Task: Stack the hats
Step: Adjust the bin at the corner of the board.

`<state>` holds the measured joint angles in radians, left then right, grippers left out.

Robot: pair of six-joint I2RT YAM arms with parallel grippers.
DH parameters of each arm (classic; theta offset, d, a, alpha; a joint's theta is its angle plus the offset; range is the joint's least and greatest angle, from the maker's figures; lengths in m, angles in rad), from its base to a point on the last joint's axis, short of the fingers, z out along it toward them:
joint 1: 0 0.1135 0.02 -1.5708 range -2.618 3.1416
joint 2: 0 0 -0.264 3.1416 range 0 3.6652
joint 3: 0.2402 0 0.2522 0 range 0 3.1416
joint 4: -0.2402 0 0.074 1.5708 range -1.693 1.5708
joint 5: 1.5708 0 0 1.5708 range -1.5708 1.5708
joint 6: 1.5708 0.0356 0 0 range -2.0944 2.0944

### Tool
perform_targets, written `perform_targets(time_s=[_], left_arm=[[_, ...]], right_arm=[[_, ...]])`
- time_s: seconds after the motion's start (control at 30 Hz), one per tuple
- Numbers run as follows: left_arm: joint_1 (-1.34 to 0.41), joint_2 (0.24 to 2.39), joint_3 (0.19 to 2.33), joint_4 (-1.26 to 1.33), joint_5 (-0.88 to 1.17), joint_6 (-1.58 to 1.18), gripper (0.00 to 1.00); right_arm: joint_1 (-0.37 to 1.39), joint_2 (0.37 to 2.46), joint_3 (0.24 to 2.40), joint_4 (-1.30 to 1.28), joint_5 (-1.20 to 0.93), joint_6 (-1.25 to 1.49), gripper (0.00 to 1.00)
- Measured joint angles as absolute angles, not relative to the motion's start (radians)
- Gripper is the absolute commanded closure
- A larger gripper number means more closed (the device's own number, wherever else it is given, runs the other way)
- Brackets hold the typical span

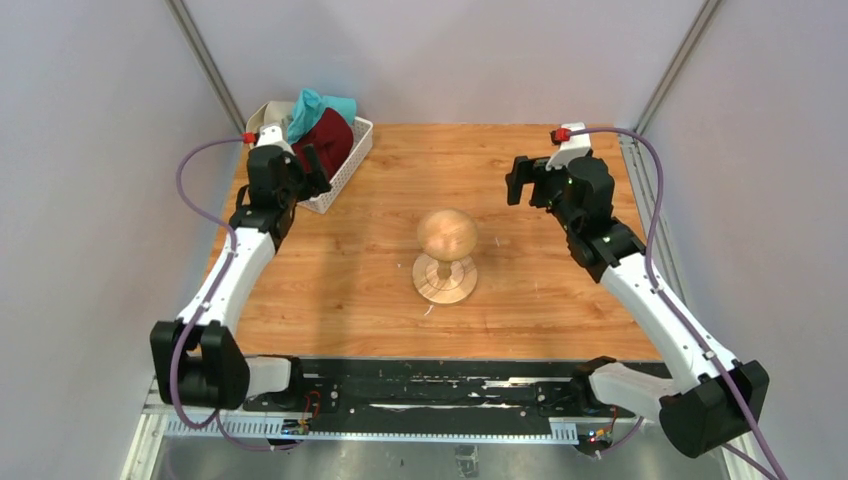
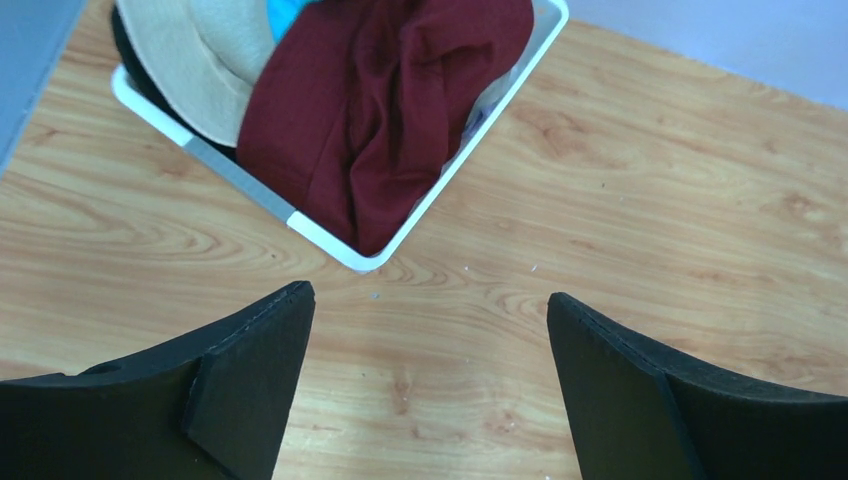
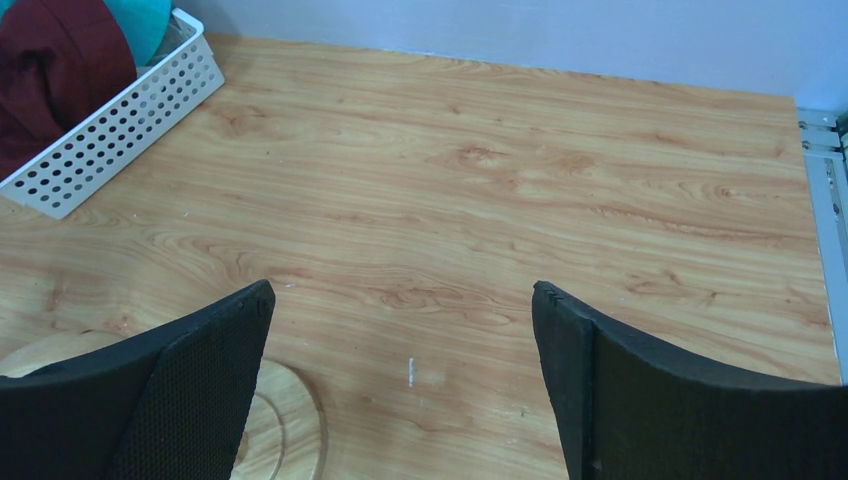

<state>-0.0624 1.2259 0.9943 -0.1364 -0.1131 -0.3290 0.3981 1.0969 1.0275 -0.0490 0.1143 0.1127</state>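
Beside the far left corner, hats [image 1: 320, 135] lie piled in a white basket [image 2: 330, 243].
Left gripper [image 2: 428, 296] hangs wide open and empty just before the basket, with the maroon hat [image 2: 380, 110] straight ahead on top. Right gripper [image 3: 402, 290], open and empty too, is well apart, so the left arm looks nearer.
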Motion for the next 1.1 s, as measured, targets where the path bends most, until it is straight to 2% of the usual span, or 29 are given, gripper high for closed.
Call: perform_targets(time_s=[0.27,0.6,0.9,1.1], left_arm=[[-0.062,1.447,1.069,-0.133,-0.052,-0.318,0.2],[-0.064,1.666,1.164,-0.105,-0.051,-0.29,0.27],[-0.069,1.768,1.232,-0.097,-0.079,-0.238,0.28],[-0.069,1.82,1.278,-0.101,-0.107,-0.207,0.37]], right_arm=[[0.398,1.134,1.037,-0.06,0.135,0.112,0.01],[0.398,1.169,1.037,-0.059,0.159,0.112,0.01],[0.398,1.177,1.037,-0.059,0.162,0.112,0.01],[0.398,1.185,1.037,-0.058,0.161,0.112,0.01]])
